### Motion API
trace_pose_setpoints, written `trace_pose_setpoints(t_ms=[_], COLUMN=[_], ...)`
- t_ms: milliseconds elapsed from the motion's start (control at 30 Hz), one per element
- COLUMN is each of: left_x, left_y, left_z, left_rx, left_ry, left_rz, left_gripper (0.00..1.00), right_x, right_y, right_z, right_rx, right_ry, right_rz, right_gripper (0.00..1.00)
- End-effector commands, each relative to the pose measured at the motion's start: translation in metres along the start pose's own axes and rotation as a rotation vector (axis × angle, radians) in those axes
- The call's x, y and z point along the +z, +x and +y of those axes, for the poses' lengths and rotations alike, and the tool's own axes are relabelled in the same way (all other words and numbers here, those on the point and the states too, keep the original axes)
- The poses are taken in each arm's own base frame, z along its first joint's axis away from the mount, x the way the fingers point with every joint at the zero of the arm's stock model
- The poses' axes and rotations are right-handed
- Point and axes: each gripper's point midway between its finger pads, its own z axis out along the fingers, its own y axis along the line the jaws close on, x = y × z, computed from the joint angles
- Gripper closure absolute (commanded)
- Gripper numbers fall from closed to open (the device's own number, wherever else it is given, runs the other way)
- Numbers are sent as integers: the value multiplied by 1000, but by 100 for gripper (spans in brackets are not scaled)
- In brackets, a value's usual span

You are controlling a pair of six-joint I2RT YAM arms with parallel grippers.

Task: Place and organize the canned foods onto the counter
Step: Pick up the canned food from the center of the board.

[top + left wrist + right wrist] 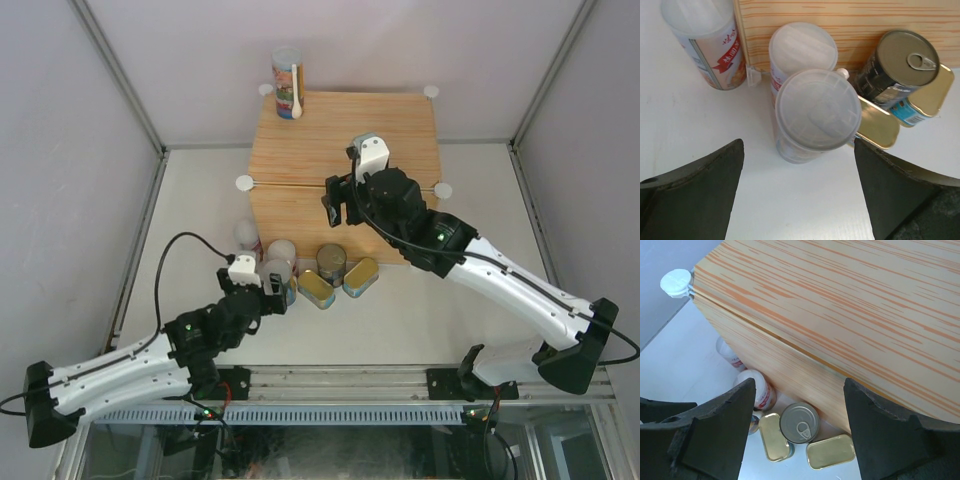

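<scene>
Left pincer: jaws spread wide and empty, straddling a tall cylinder with a translucent white lid; neither finger touches it.
Just beyond that can: a second white-lidded cylinder, close against it, standing at the front face of the light wood-grain counter.
Far left of this pincer: a third white-lidded can with a red label, standing apart.
Right of this pincer: a dark cylinder with a metal pull-tab top. One flat gold tin lies almost against the straddled can, and another gold tin lies past the dark one.
Right pincer: jaws apart, nothing between them, hovering above the counter top.
Already placed: one tall colourful can, at the counter's far left corner, well away from both pincers.
Step in hand, as I judge it: gripping the straddled can.
Doing it well: centre the jaws, sink them below the lid onto the body, and close squarely. Lift straight up so the neighbour behind and the near gold tin stay put.
</scene>
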Motion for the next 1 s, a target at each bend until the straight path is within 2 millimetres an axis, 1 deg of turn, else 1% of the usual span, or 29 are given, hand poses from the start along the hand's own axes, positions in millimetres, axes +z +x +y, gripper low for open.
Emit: trace_pose_setpoints(t_ms=[0,200,400,967], left_x=[7,15,20,29], left_y=[-11,-5,0,9], left_z=[5,-5,-9,0], left_rx=[-49,-41,-28,-37], left_ry=[-56,-25,-15,-58], left_rz=[-98,-117,-128,-182], left_gripper=[5,5,5,7], right_x=[-12,-10,-8,1], right_y=[-16,-18,-19,-19], right_z=[-4,-7,-9,-8], right_rx=[16,8,-5,-46], right_ry=[2,5,8,3], right_rz=[-48,-42,-32,-3], right_gripper=[29,29,29,29])
